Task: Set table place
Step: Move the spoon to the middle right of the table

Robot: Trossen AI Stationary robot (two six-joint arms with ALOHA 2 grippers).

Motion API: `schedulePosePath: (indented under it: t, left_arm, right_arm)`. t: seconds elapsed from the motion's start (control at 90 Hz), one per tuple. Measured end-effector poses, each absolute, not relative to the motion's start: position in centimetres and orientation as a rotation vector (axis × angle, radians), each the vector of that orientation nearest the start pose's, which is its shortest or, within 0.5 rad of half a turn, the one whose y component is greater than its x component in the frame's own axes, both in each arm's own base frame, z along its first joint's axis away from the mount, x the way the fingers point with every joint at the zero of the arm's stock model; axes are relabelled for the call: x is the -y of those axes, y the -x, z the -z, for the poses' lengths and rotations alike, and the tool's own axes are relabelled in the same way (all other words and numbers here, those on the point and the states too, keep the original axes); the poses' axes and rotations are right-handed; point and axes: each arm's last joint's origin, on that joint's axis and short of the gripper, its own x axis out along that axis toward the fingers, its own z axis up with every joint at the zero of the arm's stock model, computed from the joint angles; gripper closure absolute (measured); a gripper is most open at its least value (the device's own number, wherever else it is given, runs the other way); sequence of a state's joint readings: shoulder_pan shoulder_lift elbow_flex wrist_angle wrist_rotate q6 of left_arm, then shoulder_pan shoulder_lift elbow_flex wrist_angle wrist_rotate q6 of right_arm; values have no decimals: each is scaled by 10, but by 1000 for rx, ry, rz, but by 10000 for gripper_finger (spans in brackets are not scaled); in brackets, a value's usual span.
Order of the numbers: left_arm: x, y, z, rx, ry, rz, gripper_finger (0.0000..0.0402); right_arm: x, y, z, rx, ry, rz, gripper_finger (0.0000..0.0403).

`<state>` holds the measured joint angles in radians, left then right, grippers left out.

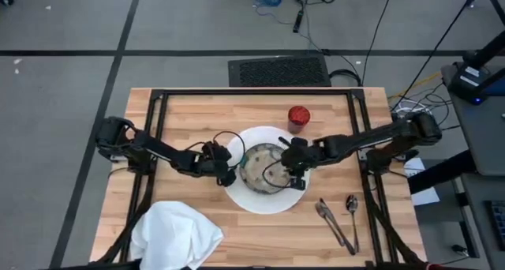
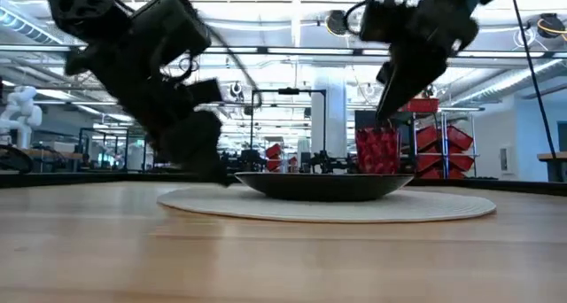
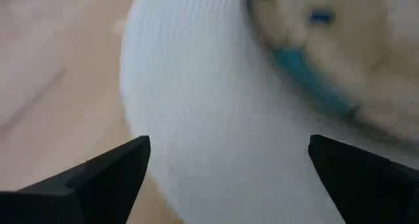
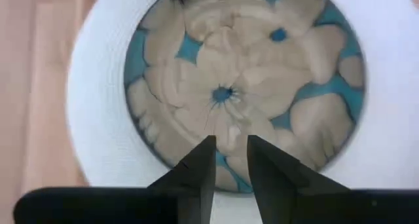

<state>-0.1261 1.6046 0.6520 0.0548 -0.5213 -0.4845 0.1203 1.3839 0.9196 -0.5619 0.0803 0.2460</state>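
Risking a shove of the white placemat: left gripper low at its left rim, fingers spread wide and holding nothing, close enough to nudge it and the bowl off centre on the table. Risking also a tipped bowl, if the right gripper drops onto its near rim; fingertips nearly together, a slim gap between, gripping nothing, hanging just above the bowl's patterned inside. Both arms stretched inward from the table's sides, wrists bent down over the placemat. Nearer, napkin heaped at the front left, cutlery loose at front right. Farther off, red cup upright behind the placemat.
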Motion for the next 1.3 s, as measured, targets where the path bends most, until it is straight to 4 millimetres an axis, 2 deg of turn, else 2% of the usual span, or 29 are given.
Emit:
schedulePosePath:
  t: [0.133,0.3,0.489,0.633,0.744,0.922,1.1,1.3]
  left_arm:
    - [13,-290,-157,-663,100,-537,2]
    - [0,-294,-192,-588,7,-525,2]
    - [-14,-292,-223,-492,-55,-540,2]
    - [-21,-296,-234,-392,-86,-539,2]
    - [-25,-305,-229,-359,-58,-473,2]
    - [-27,-315,-196,-499,-61,-407,2]
    - [-24,-308,-162,-752,-48,-414,2]
    - [-11,-300,-152,-863,-11,-401,2]
  right_arm:
    - [-28,-234,-231,-1184,-205,189,317]
    - [-35,-200,-236,-1375,-342,341,279]
    - [-56,-185,-236,-1485,-482,380,249]
    - [-71,-179,-236,-1518,-555,407,246]
    - [-81,-174,-236,-1531,-602,450,249]
    - [-100,-159,-225,-1608,-720,526,249]
    - [-122,-139,-196,-1673,-823,556,249]
    - [-131,-125,-176,-1698,-872,606,250]
